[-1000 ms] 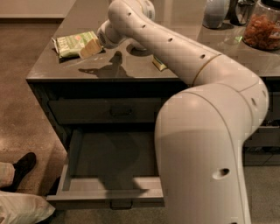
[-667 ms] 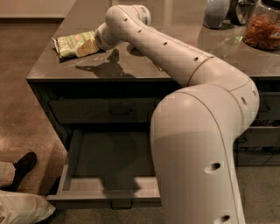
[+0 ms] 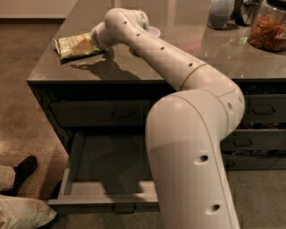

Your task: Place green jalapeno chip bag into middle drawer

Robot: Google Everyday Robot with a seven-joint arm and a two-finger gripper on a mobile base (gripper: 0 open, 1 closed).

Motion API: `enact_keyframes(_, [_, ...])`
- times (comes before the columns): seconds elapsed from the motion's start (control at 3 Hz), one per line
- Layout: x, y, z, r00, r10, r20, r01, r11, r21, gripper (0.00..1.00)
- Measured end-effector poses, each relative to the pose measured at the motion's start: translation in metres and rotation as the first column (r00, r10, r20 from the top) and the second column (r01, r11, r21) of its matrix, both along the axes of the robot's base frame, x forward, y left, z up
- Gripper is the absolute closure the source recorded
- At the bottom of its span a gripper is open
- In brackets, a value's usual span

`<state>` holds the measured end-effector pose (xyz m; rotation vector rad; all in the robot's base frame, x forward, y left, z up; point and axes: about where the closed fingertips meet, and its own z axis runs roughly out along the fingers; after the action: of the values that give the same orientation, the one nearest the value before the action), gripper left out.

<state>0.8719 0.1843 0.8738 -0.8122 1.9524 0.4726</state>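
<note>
The green jalapeno chip bag (image 3: 71, 46) lies flat near the far left corner of the dark countertop (image 3: 134, 67). My gripper (image 3: 88, 42) is at the bag's right end, low over it, and the wrist hides only that end. The white arm reaches from the lower right across the counter. The middle drawer (image 3: 107, 179) is pulled out below the counter, and its plain grey inside shows nothing in it. The arm covers the drawer's right part. The top drawer (image 3: 103, 114) above it is closed.
A white bowl (image 3: 153, 31) sits behind the arm. A grey jug (image 3: 221, 12) and a jar of orange snacks (image 3: 268, 27) stand at the back right. Narrower drawers (image 3: 257, 112) are at the right. A person's shoe (image 3: 24, 169) and leg (image 3: 20, 214) are on the floor at the left.
My arm has swung further left along the counter, bringing the gripper from just right of the bag onto its right end. The bag and the drawer have not moved.
</note>
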Motion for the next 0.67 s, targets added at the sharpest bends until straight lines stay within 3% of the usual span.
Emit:
enact_keyframes(0.33, [0.005, 0.011, -0.008, 0.9992, 0.039, -0.008, -0.039, 0.999, -0.001, 0.00])
enact_keyframes(0.67, [0.007, 0.022, -0.018, 0.9960, 0.085, -0.026, -0.086, 0.996, -0.001, 0.17])
